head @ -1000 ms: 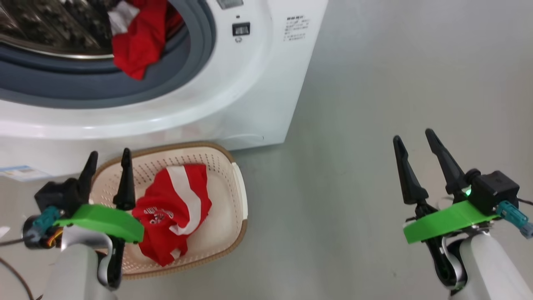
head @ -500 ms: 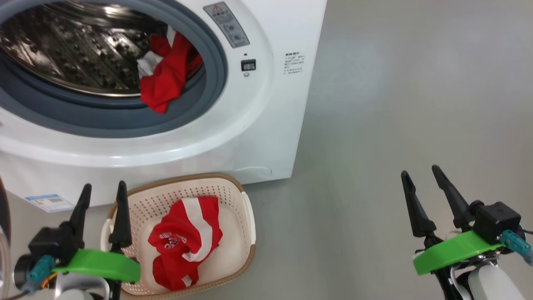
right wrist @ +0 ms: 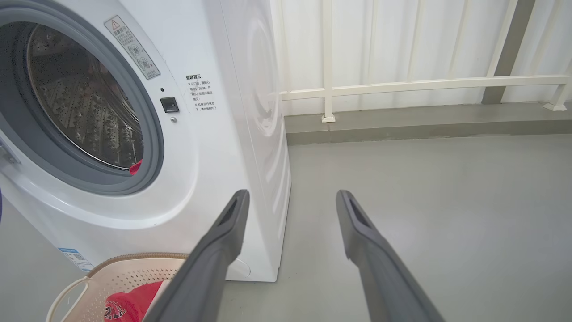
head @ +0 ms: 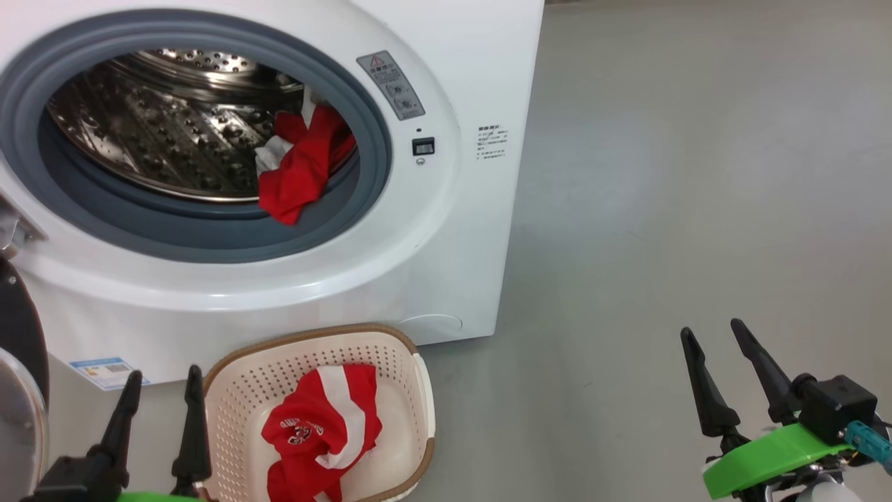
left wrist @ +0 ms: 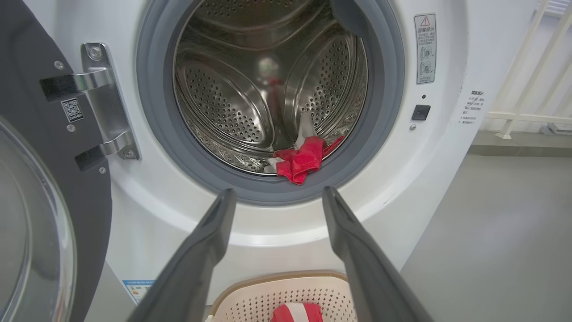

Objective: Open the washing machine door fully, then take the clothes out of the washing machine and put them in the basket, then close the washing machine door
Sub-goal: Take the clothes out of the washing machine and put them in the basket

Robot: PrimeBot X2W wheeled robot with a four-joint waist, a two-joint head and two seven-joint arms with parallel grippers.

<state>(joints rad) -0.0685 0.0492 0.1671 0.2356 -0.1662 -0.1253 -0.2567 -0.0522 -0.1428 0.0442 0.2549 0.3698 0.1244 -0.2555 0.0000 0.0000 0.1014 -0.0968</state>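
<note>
The washing machine (head: 446, 230) stands with its door (left wrist: 40, 188) swung open to the left side. One red garment (head: 303, 174) with a white part lies at the lower front edge of the steel drum (head: 160, 139), partly over the grey gasket (head: 209, 237). Another, a red-and-white garment (head: 324, 432), lies in the cream basket (head: 233, 397), which stands on the grey floor (head: 662, 174) just in front of the machine. The left gripper (head: 164, 373) hovers beside the basket's left rim, its fingers apart and empty. The right gripper (head: 711, 329) is over bare floor, well apart from the machine, its fingers also apart and holding nothing.
</note>
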